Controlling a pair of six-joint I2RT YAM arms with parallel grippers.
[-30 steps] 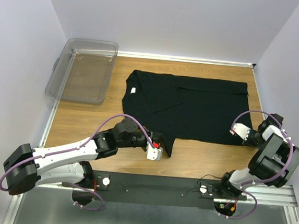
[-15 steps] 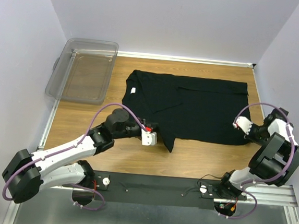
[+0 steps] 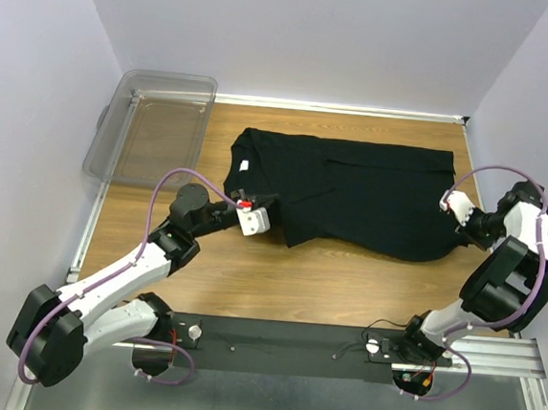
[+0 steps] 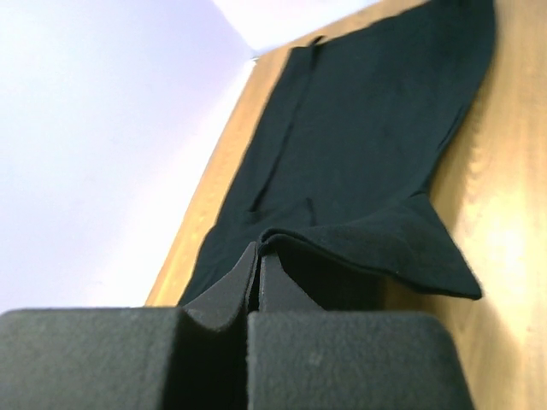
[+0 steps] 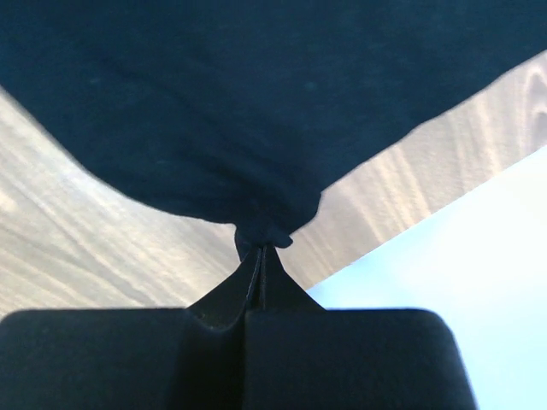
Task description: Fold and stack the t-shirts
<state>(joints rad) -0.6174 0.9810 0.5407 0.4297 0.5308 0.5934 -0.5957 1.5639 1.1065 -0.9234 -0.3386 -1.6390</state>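
One black t-shirt (image 3: 361, 193) lies spread across the middle of the wooden table, its white neck label (image 3: 245, 165) at the left end. My left gripper (image 3: 269, 214) is shut on the shirt's near-left edge, and in the left wrist view the cloth (image 4: 359, 154) folds over the closed fingertips (image 4: 259, 256). My right gripper (image 3: 453, 217) is shut on the near-right corner. In the right wrist view the fabric (image 5: 256, 102) bunches into a small knot at the fingertips (image 5: 261, 249). The near edge of the shirt is lifted and pulled back from the table's front.
A clear plastic bin (image 3: 156, 128) stands at the back left, partly over the table's (image 3: 248, 280) left edge. Pale walls close the table in on the left, back and right. Bare wood lies in front of the shirt.
My left gripper has carried the shirt's near-left edge back and to the left. My right gripper has closed on the near-right corner and moved it up and back.
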